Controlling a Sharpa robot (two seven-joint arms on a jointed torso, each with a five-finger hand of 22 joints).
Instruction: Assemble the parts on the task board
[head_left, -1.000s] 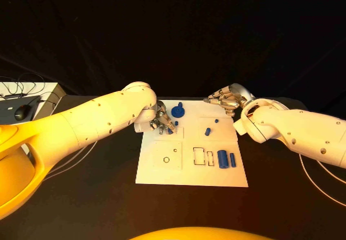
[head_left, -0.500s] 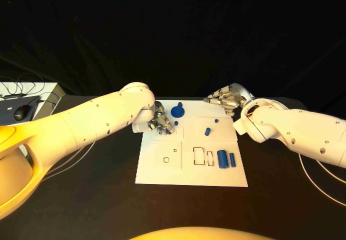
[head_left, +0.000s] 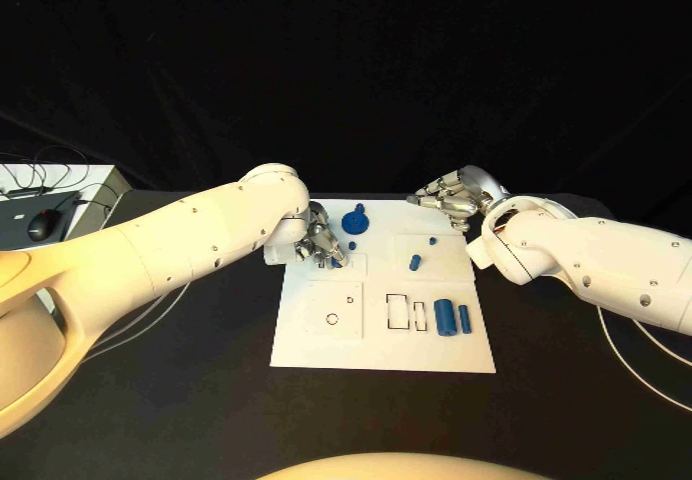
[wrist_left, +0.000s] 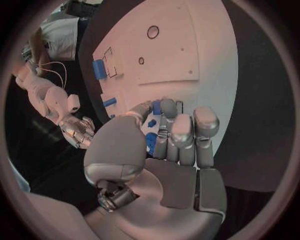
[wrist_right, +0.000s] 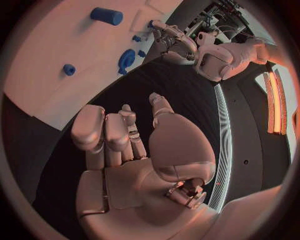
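The black table runs back into a dark backdrop; at its far left corner sit a white box and a black mouse among thin cables. The white task board lies in the middle. On it are blue parts — a round knobbed piece near the far edge, a short peg mid-board, and a thick cylinder with a slimmer bar just beside it on the right. The left hand is over the board's far left corner, fingers curled around a small blue part. The right hand is off the board's far right corner above bare table, fingers loosely curled, holding nothing.
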